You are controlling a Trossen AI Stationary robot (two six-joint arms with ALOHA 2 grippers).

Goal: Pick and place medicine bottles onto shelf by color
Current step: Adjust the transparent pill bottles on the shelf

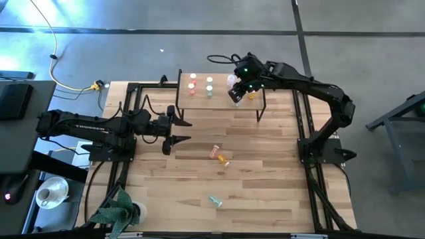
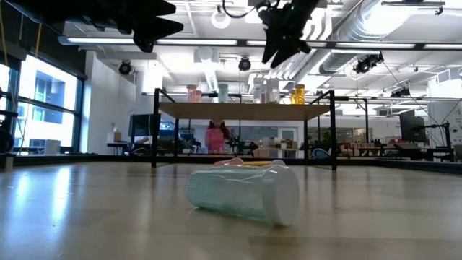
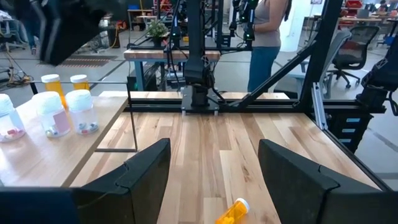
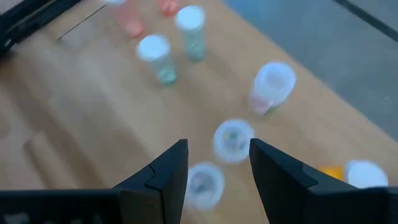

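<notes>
The right wrist view is smeared, so the bottles under the right gripper (image 4: 217,165) are only pale caps; its jaws stand partly apart, holding nothing, above the shelf (image 1: 222,99). From bench height a green bottle (image 2: 244,193) on its side hides most of the pink and orange bottles. Overhead the pink and orange bottles (image 1: 219,155) show lying mid-bench. The left gripper (image 1: 178,130) waits with jaws wide, empty. A person (image 3: 267,37) stands beyond.
</notes>
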